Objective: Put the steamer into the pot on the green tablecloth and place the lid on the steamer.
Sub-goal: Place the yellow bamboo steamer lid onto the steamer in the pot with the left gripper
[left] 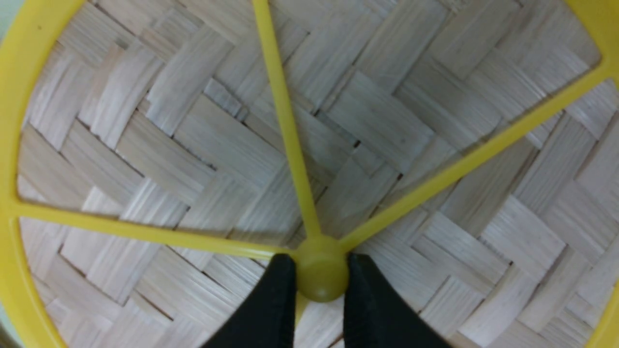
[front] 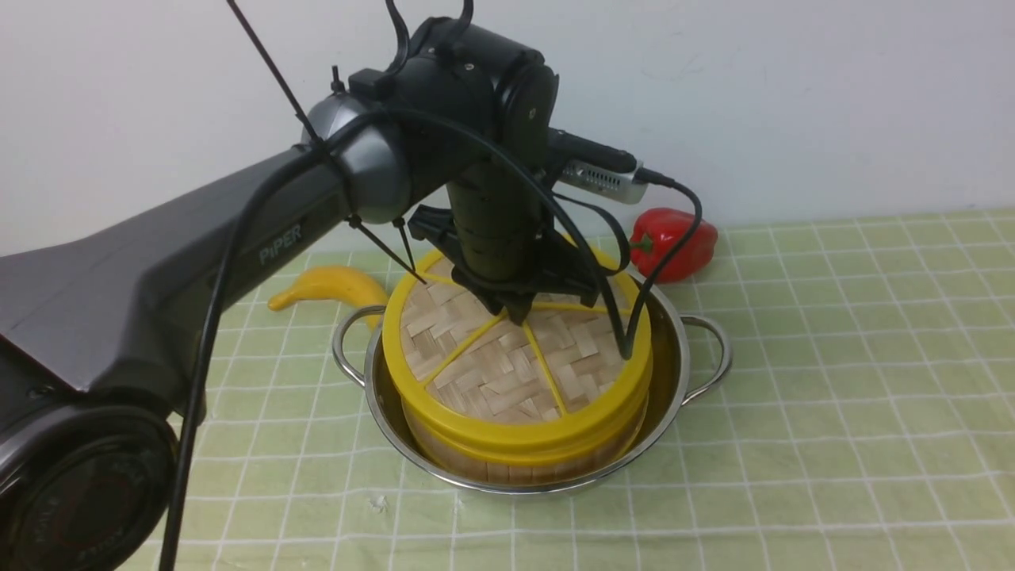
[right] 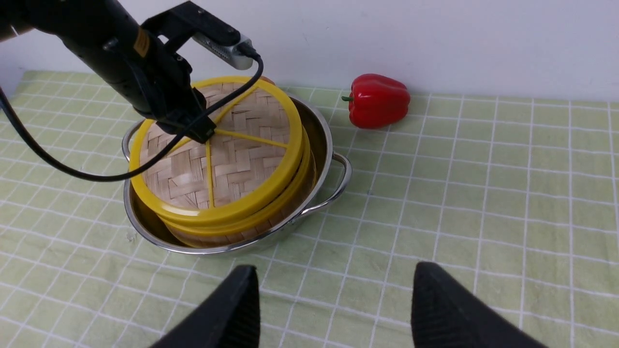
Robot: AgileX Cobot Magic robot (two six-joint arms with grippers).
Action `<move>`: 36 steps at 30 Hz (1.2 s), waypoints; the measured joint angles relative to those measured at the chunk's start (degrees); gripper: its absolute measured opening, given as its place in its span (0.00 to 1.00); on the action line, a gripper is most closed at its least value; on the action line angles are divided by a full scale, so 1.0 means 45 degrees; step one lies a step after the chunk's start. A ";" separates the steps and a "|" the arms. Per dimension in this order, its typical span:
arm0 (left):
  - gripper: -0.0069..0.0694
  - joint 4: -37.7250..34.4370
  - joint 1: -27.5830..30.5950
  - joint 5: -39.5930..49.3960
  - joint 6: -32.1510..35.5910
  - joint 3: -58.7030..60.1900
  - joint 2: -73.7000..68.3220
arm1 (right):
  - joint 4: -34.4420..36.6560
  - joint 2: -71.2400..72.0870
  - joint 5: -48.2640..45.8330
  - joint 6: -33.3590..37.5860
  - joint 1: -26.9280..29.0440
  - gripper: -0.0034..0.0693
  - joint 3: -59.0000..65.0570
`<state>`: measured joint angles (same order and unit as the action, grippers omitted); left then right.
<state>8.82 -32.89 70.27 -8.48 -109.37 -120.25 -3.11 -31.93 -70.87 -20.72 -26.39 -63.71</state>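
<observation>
Front cam sits between my arms, looking forward and down at the green tablecloth (front: 833, 357). Left wrist cam's jammed right above the lid (left: 387, 121), super close. Right wrist cam sits farther back, sharing the pot (right: 320, 140) and pepper (right: 377, 101) with front.

A plain white wall (front: 793, 95) fills the upper half of the front view; its foot meets the cloth (front: 872, 333) along a line at mid-height on the right; light is soft and even, shadows weak; a pepper (front: 674, 242) sits by the wall, right of centre; a banana (front: 333, 287) lies left of centre.
</observation>
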 joint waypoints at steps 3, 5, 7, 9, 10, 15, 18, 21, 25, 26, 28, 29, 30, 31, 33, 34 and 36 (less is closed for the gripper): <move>0.24 0.0000 0.0000 0.0000 0.0000 0.0000 0.0000 | 0.0000 0.0000 0.0000 0.0000 0.0000 0.63 0.0000; 0.24 0.0012 0.0000 0.0000 0.0000 0.0000 0.0000 | 0.0000 0.0000 0.0000 0.0000 0.0000 0.63 0.0000; 0.24 0.0024 0.0000 0.0000 0.0000 0.0000 0.0000 | 0.0000 0.0000 0.0000 0.0000 0.0000 0.63 0.0000; 0.24 0.0024 0.0000 0.0000 0.0000 0.0000 0.0000 | 0.0000 0.0000 0.0000 0.0000 0.0000 0.63 0.0000; 0.24 0.0024 0.0000 0.0000 0.0016 0.0000 0.0000 | 0.0000 0.0000 0.0000 0.0000 0.0000 0.63 0.0000; 0.24 0.0033 0.0000 0.0000 0.0108 0.0000 0.0000 | 0.0000 0.0000 0.0000 0.0000 0.0000 0.63 0.0000; 0.24 0.0033 0.0000 0.0000 0.0108 0.0000 0.0000 | 0.0000 0.0000 0.0000 0.0000 0.0000 0.63 0.0000; 0.24 0.0033 0.0000 0.0000 0.0168 0.0000 0.0000 | 0.0000 0.0000 0.0000 0.0000 0.0000 0.63 0.0000; 0.24 0.0033 0.0000 0.0000 0.0322 0.0000 0.0000 | 0.0000 0.0000 0.0000 0.0000 0.0000 0.63 0.0000; 0.24 0.0033 0.0000 0.0000 0.0392 0.0000 0.0000 | 0.0000 0.0000 0.0000 0.0000 0.0000 0.63 0.0000; 0.24 0.0033 0.0000 0.0000 0.0442 0.0000 -0.0026 | 0.0000 0.0000 0.0000 0.0000 0.0000 0.63 0.0000; 0.24 0.0033 0.0000 0.0000 0.0458 0.0000 -0.0043 | 0.0000 0.0000 0.0000 0.0000 0.0000 0.63 0.0000; 0.24 0.0033 0.0000 -0.0011 0.0458 0.0000 -0.0086 | 0.0000 0.0000 0.0000 0.0000 0.0000 0.63 0.0000; 0.24 0.0033 0.0000 -0.0011 0.0458 0.0000 -0.0140 | 0.0000 0.0000 0.0000 0.0000 0.0000 0.63 0.0000; 0.24 0.0033 0.0000 -0.0011 0.0458 0.0000 -0.0298 | 0.0000 0.0000 0.0000 0.0000 0.0000 0.63 0.0000; 0.24 0.0004 0.0000 -0.0011 0.0461 0.0000 -0.0370 | 0.0000 0.0000 0.0000 0.0000 0.0000 0.63 0.0000; 0.24 -0.0014 0.0000 -0.0011 0.0474 0.0000 -0.0462 | 0.0000 0.0000 0.0000 0.0000 0.0000 0.63 0.0000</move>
<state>8.76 -32.89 70.22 -6.35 -109.37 -122.33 -3.11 -31.93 -70.87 -20.72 -26.39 -63.71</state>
